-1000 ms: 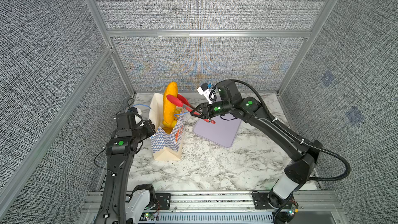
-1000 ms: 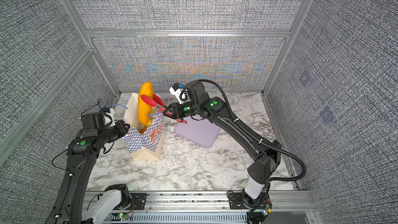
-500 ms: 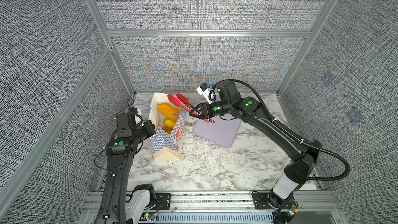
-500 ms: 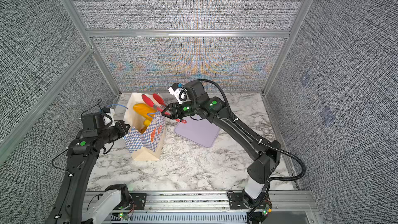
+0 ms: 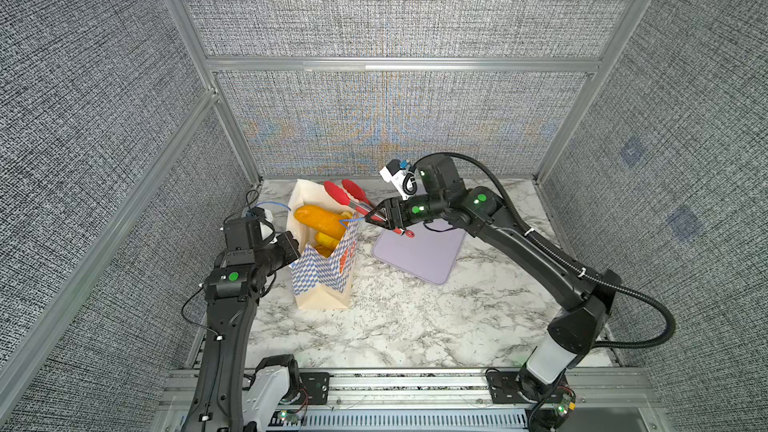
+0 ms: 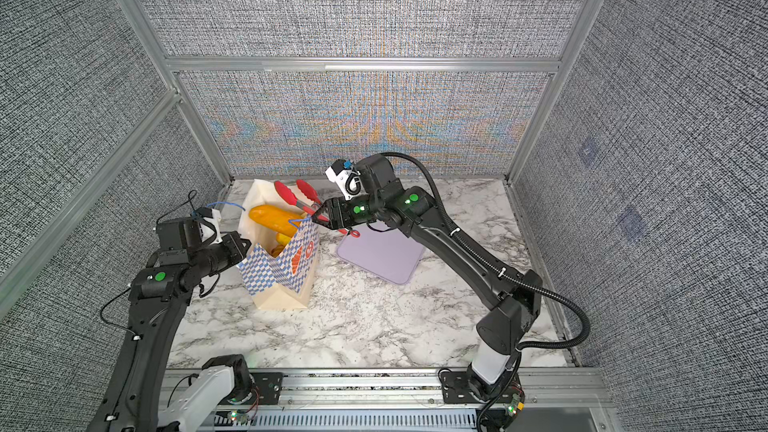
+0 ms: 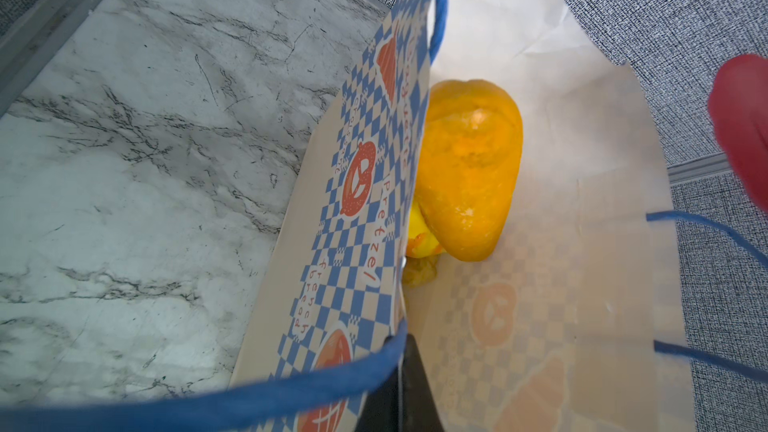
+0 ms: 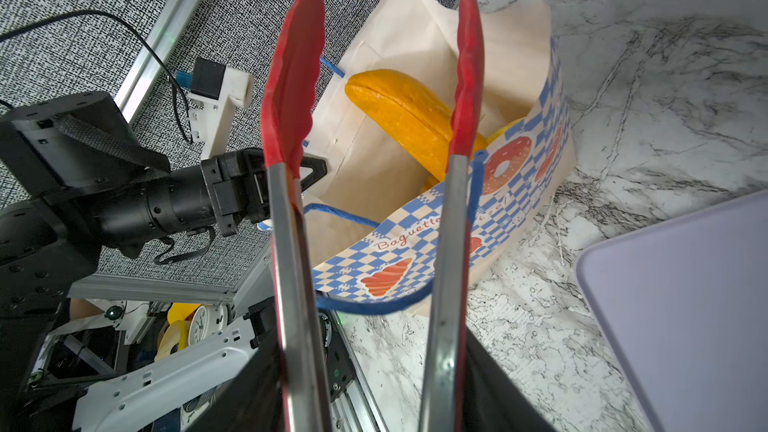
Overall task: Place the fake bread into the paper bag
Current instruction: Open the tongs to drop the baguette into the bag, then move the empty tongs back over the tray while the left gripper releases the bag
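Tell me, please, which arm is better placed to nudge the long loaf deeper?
Right, probably: the right gripper holds the red tongs open over the long loaf; the left gripper is shut on the paper bag's wall.

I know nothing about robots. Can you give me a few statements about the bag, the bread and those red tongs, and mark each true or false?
1. The red tongs are clamping a loaf. False: their tips stand apart with nothing between them.
2. A long orange loaf lies in the mouth of the paper bag. True.
3. The left gripper pinches the bag's rim. True.
4. The bag has fallen on its side. False: it stands upright on the marble table.
5. The right gripper holds the tongs by their metal handles. True.
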